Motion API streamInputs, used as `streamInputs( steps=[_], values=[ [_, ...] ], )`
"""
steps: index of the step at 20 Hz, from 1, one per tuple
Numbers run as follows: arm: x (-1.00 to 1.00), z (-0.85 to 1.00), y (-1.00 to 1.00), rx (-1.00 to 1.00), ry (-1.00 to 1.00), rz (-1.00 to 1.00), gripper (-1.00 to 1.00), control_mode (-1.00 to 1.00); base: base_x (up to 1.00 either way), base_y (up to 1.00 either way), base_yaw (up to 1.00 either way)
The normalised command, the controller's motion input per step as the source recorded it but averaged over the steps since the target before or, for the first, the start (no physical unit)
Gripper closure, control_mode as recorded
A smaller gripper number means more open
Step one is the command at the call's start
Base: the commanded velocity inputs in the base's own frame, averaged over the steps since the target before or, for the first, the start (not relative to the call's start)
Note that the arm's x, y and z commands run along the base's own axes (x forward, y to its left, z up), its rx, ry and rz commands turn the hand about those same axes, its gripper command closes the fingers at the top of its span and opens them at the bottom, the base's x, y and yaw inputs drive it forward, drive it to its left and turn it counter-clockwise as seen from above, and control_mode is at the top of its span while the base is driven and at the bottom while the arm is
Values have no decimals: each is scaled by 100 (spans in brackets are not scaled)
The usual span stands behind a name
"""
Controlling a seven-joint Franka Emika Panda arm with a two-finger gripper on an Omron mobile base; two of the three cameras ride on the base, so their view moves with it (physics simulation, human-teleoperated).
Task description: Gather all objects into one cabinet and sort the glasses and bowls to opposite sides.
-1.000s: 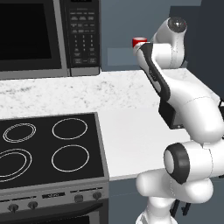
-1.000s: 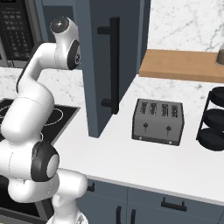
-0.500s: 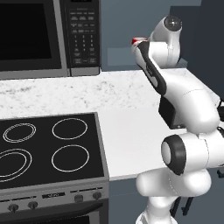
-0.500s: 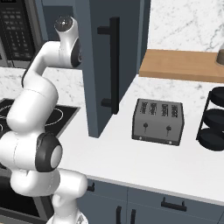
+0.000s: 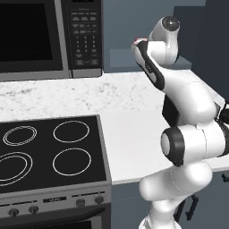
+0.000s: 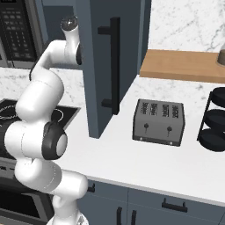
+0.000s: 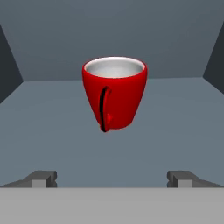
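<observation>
The red cup (image 7: 114, 92) is glossy and tapers toward its base, with a pale grey inside and a thin dark handle facing the camera. It stands upright on the flat slate-blue floor of the cabinet (image 7: 183, 109), centred between plain matte walls. The pincer (image 7: 112, 178) is spread wide, its two dark tips apart and short of the cup. From the left, a sliver of the red cup (image 5: 135, 42) shows behind the arm above the marbled white tabletop (image 5: 125, 107).
</observation>
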Motion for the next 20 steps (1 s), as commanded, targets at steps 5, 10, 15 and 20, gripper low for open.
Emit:
streamInputs(
  steps=[5, 10, 15, 20],
  values=[
    [37, 0, -4, 0, 0, 0, -100, -100, 0, 0, 0],
    [32, 0, -6, 0, 0, 0, -100, -100, 0, 0, 0],
    [21, 0, -1, 0, 0, 0, -100, -100, 0, 0, 0],
    [20, 0, -1, 0, 0, 0, -100, -100, 0, 0, 0]
  ],
)
